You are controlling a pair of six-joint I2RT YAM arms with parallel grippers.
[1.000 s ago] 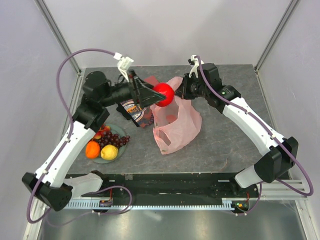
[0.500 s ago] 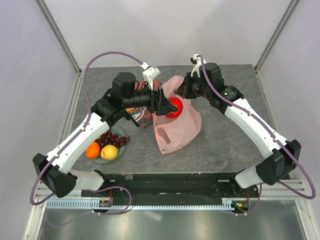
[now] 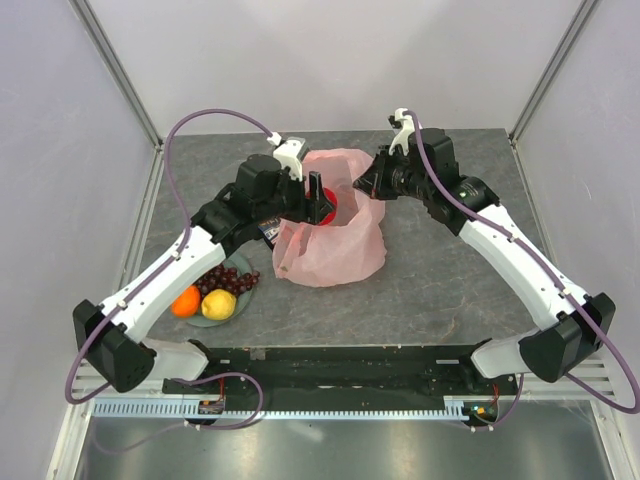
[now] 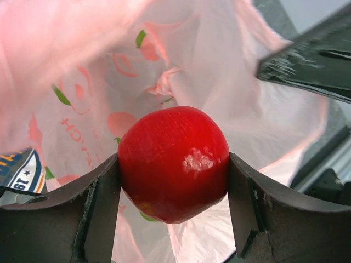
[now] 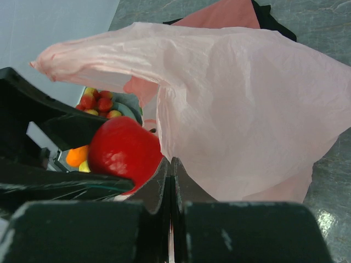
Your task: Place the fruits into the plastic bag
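Observation:
My left gripper (image 3: pixel 322 204) is shut on the red apple (image 4: pixel 173 163), one finger on each side of it. It holds the apple in the mouth of the pink plastic bag (image 3: pixel 335 245), whose printed inside (image 4: pixel 109 66) fills the left wrist view. At the bag's far right rim, my right gripper (image 3: pixel 372 186) is shut on the thin plastic and holds it up; the pinched film runs from its closed fingertips (image 5: pixel 171 164). The apple (image 5: pixel 124 153) shows just left of them. An orange (image 3: pixel 185 300), a lemon (image 3: pixel 218 304) and grapes (image 3: pixel 228 280) lie on the green plate (image 3: pixel 244 264).
A folded red printed cloth (image 3: pixel 268 232) lies under the left arm beside the bag, and its edge (image 5: pixel 225 13) shows behind the bag. The plate sits at the table's front left. Small red fruits (image 5: pixel 98 101) show on it. Frame posts stand at the back corners.
The left gripper has carried the apple down into the bag's mouth. The right gripper has risen a little, and the bag now stands wider and fuller.

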